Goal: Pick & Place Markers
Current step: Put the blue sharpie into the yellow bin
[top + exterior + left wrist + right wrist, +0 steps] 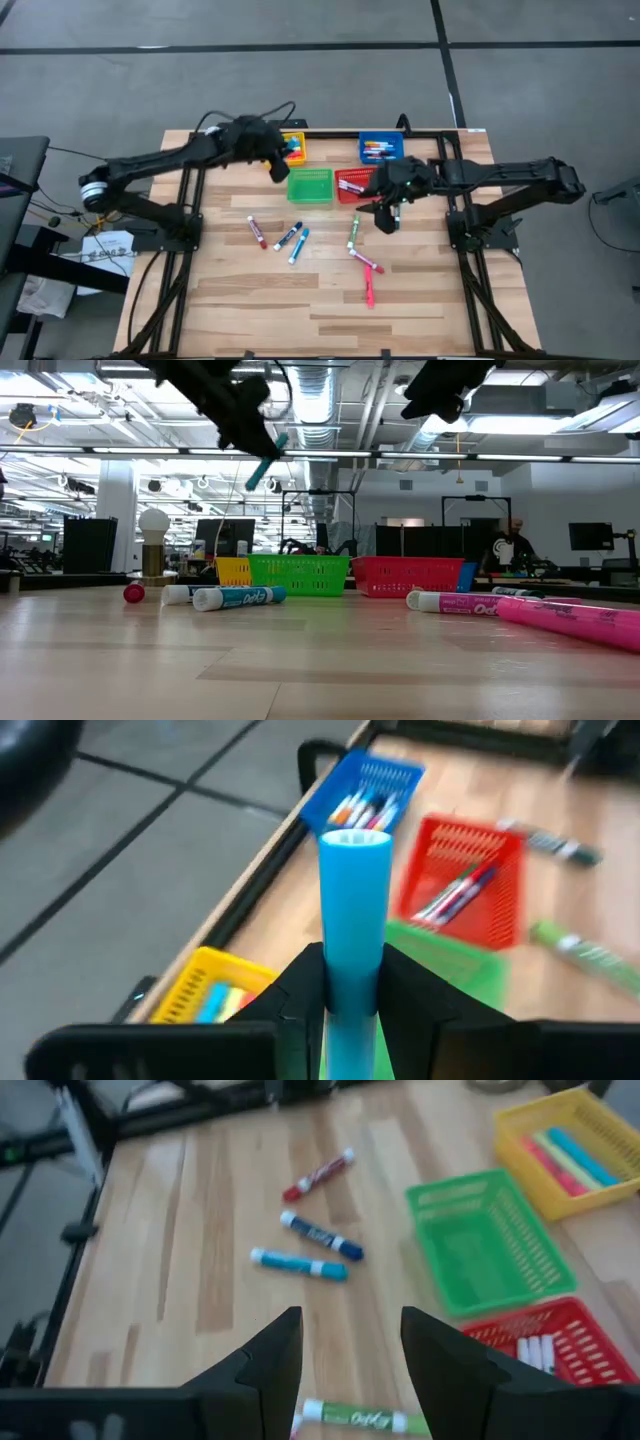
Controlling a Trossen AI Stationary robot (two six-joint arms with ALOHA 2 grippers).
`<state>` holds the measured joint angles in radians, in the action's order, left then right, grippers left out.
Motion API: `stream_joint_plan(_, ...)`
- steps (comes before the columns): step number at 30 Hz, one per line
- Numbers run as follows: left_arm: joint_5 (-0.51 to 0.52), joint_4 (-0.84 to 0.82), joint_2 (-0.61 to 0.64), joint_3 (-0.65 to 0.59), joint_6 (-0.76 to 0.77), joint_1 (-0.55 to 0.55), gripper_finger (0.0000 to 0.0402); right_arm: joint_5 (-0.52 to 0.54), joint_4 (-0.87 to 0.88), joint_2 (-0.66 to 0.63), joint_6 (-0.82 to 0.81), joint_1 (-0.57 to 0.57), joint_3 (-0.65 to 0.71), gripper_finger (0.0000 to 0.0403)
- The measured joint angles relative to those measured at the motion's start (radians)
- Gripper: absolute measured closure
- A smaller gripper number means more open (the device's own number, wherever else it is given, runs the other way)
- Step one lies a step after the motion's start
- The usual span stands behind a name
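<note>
Wood table [330,300] | left end effector [352,995] clamps light-blue marker [354,920], axis across fingers | right end effector [350,1355] parted, empty

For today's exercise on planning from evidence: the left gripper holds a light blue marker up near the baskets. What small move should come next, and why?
Probably carry it a little further over the yellow basket and lower it. The left gripper is shut on the light blue marker, raised above the table near that basket, which already holds a light blue marker. The right gripper hangs open over a green marker.

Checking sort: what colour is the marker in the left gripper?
Light blue marker, clearest in the left wrist view.
</note>
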<state>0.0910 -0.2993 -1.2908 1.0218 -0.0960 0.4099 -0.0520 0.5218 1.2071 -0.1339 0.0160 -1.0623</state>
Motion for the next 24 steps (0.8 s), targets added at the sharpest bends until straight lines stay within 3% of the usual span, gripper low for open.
stream_joint_plan(11, -0.131, -0.137, -0.301, 0.216, -0.297, 0.260, 0.0331, 0.000, -0.207, -0.106, -0.112, 0.098, 0.155, 0.0246)
stream_joint_plan(24, -0.141, -0.187, -0.524, 0.292, -0.448, 0.299, 0.0331, -0.001, -0.273, -0.118, -0.157, 0.138, 0.228, 0.0248)
